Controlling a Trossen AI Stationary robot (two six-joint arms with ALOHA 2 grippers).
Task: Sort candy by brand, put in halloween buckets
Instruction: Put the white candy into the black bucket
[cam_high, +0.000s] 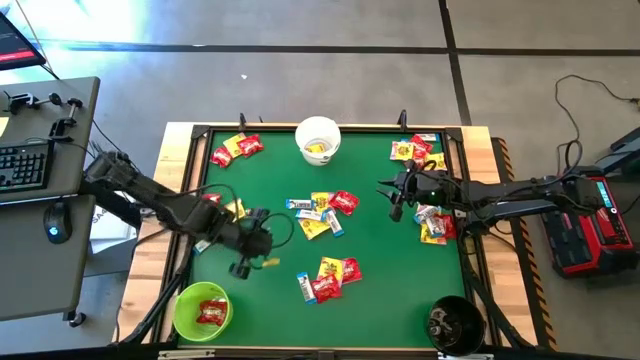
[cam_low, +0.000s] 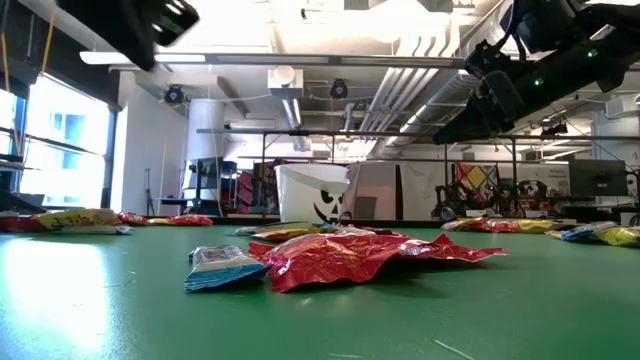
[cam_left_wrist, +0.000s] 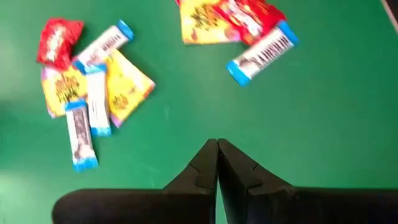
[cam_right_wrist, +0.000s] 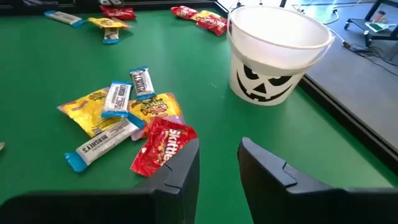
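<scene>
The green bucket (cam_high: 201, 311) at lower left has red candy, the white bucket (cam_high: 318, 140) some yellow. Most candy (cam_high: 322, 213) lies mid-surface (lots left). Left pincer (cam_high: 243, 268) pinched shut, empty; right pincer (cam_high: 392, 197) partly open, empty.

Red packet (cam_right_wrist: 163, 146): we read "Skittles".
White-and-blue bar (cam_right_wrist: 101, 144): we read "HERSHEY'S".
Yellow packets (cam_right_wrist: 93, 112): print unreadable to us.

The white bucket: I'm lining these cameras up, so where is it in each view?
High view: white bucket at the table's far edge, centre.
Low view: mid-picture, behind the candy pile.
Left wrist view: not in it.
Right wrist view: upper right, jack-o'-lantern face showing.
Shared landmark: the central candy cluster with its red packet.
</scene>
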